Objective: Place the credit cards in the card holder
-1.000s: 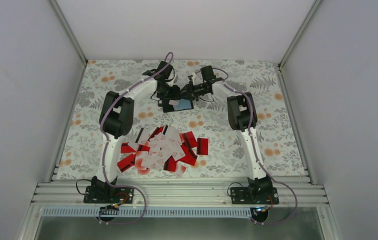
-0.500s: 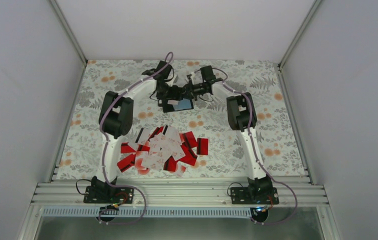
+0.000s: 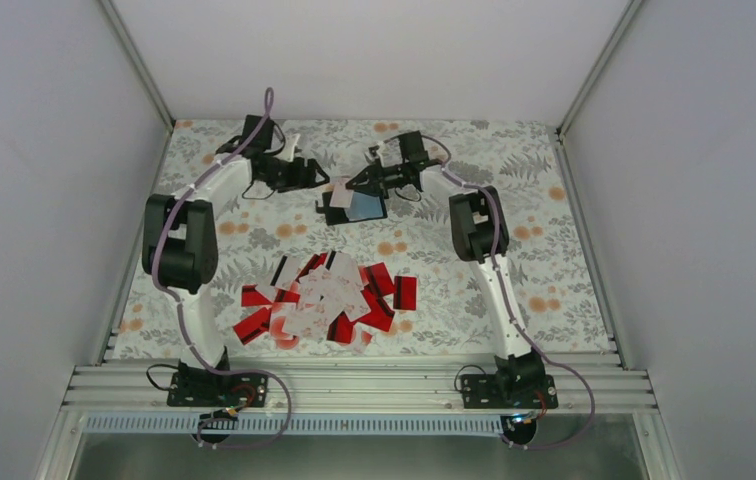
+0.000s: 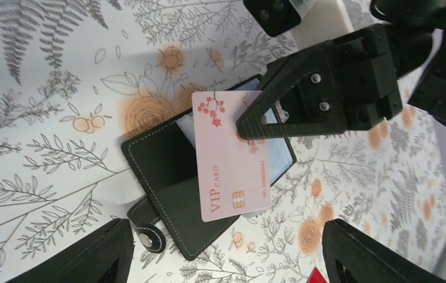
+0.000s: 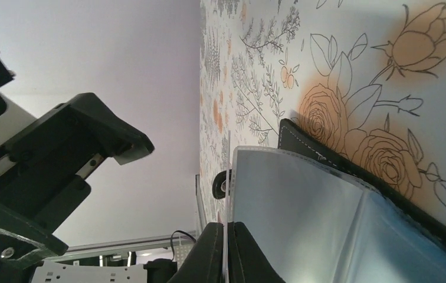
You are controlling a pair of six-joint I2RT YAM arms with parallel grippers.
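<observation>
A pale pink card (image 4: 229, 156), printed with red blossoms, the words "VIP CARD" and a small chip mark, stands clamped in the right tool (image 4: 248, 125). The tool's two black fingers are pressed together on the card's long edge. The card hangs directly over the card holder (image 4: 161, 171), a small black stitched wallet lying open on the flowered tabletop (image 3: 554, 260). The holder has a pale blue-grey clear sleeve inside, and its snap tab (image 4: 146, 234) sticks out at one corner. The card's blossom end sits at the holder's sleeve, though the pictures do not show whether it has slipped inside. Seen from the right wrist, the card is a thin line between the closed fingers, and the sleeve rises just beyond them.

The left tool (image 3: 314, 176) hovers just left of the holder with its fingers spread wide apart and nothing between them, clear of both card and holder. Its wrist view looks down on the scene.

The remaining credit cards (image 3: 324, 300), bright red ones with dark stripes mixed with white and pink ones, lie in a loose heap near the front middle of the tabletop. The heap is well apart from the holder, which sits toward the far edge between the two arms.
</observation>
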